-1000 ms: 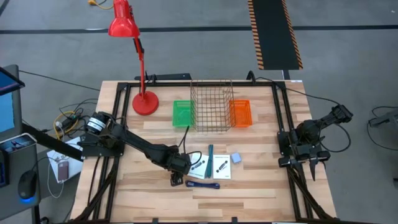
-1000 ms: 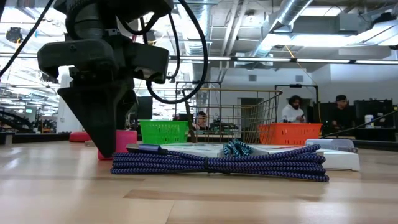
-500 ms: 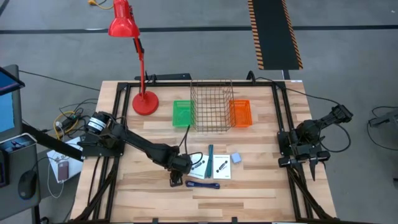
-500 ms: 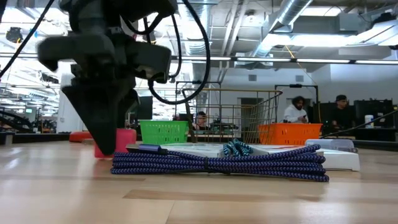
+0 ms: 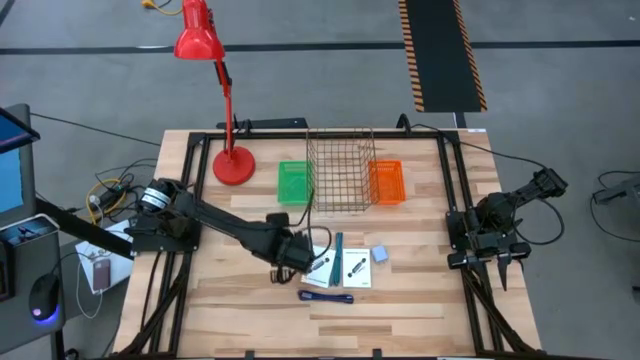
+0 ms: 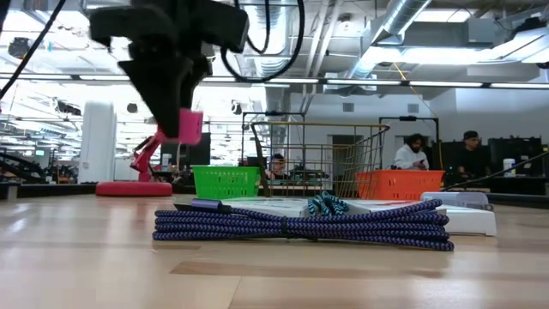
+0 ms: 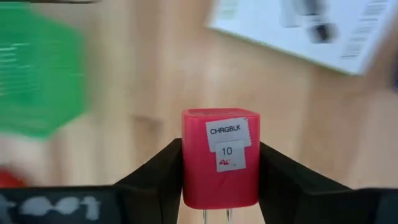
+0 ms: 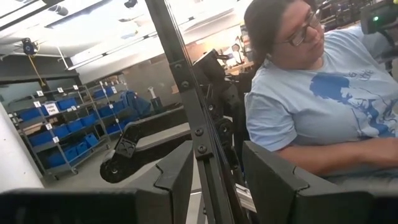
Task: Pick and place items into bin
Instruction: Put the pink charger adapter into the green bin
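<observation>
Low view shows the change plainly: a second ago my left gripper (image 6: pixel 180 120) stood on the wood around the small red plastic charger block (image 6: pixel 190 125), and now it has lifted clear of the table with the block pinched between my two fingers, which are closed partway onto its sides. My left wrist view confirms it, the block (image 7: pixel 221 155) sitting square between the pads with its white label facing out and its prongs hanging free. That means the pick is done and only the carry remains, I judge. From above, the block sits at about seven o'clock from the tall wire basket (image 5: pixel 340 165), with the green plastic bin (image 5: pixel 293 182) at its nine o'clock side and the orange plastic bin (image 5: pixel 386 182) at three. The green bin's low rim is what I must clear. Below me lie the coiled blue-purple strap (image 6: pixel 300 227), two white cards (image 5: pixel 340 266), a teal braided cable (image 5: pixel 338 246) and a pale blue square (image 5: pixel 379 255). My right gripper (image 5: pixel 497 262) waits at the table's three o'clock edge, fingers partly apart, holding nothing.
</observation>
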Robot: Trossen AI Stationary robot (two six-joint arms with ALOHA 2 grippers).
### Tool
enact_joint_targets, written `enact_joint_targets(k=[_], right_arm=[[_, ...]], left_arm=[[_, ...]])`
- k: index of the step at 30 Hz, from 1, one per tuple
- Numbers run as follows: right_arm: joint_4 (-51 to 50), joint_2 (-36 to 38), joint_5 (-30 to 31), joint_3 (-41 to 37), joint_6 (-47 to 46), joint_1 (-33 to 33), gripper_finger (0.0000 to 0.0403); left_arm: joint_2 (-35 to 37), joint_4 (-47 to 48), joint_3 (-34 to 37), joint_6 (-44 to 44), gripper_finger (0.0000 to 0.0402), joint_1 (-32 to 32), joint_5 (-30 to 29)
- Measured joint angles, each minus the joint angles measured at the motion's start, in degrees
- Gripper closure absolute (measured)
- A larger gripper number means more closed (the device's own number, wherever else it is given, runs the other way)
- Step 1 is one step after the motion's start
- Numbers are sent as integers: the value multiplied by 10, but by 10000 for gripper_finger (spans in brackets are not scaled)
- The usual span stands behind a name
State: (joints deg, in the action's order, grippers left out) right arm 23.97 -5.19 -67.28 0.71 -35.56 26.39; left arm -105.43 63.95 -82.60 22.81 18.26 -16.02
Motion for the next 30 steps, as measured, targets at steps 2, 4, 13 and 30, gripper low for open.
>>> enact_joint_targets(k=[2, 4, 13, 30], right_arm=[[0, 0, 0, 0, 0, 0, 269], [0, 0, 0, 0, 0, 0, 270], [0, 0, 0, 0, 0, 0, 269], [0, 0, 0, 0, 0, 0, 270]], left_arm=[[0, 37, -19, -7, 259, -11, -30], [0, 62, -32, -18, 259, -24, -52], [1, 86, -44, -106, 258, -116, -88], [1, 19, -44, -282, 251, -277, -63]])
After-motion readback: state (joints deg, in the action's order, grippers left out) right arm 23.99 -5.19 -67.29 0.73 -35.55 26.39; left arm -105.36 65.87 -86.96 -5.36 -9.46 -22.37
